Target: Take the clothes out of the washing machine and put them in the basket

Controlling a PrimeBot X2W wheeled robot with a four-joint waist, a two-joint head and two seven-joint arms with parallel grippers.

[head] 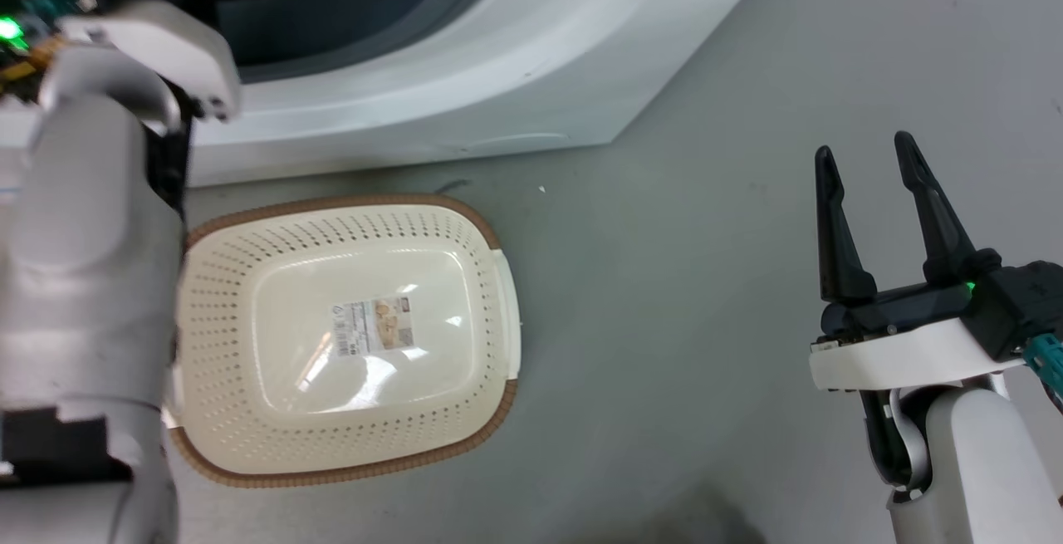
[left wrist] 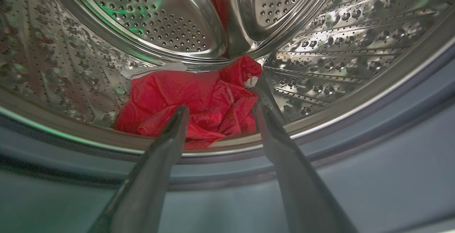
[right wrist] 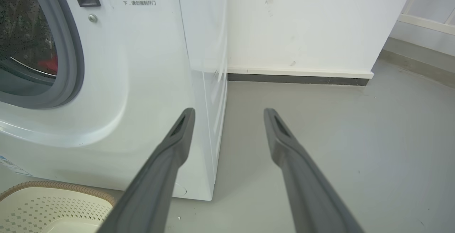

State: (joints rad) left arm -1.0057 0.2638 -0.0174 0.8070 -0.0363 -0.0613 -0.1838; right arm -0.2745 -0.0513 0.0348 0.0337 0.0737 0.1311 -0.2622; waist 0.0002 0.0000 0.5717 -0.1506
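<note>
Red clothes [left wrist: 199, 101] with a bit of white trim lie bunched at the bottom of the perforated steel drum of the washing machine [head: 465, 79]. My left gripper [left wrist: 220, 98] is open at the porthole, its two fingers straddling the red heap just in front of it; whether they touch the fabric I cannot tell. In the head view my left forearm [head: 83, 220] reaches up into the machine's opening. The cream basket [head: 498, 232] stands on the floor before the machine, holding nothing. My right gripper [head: 864, 158] hangs open over the bare floor to the right.
The grey door seal [right wrist: 73, 58] rings the porthole, with a sliver of red [right wrist: 48, 64] inside. A white wall with a dark skirting [right wrist: 298, 78] runs behind the machine. Grey floor [head: 664, 295] spreads to the right of the basket.
</note>
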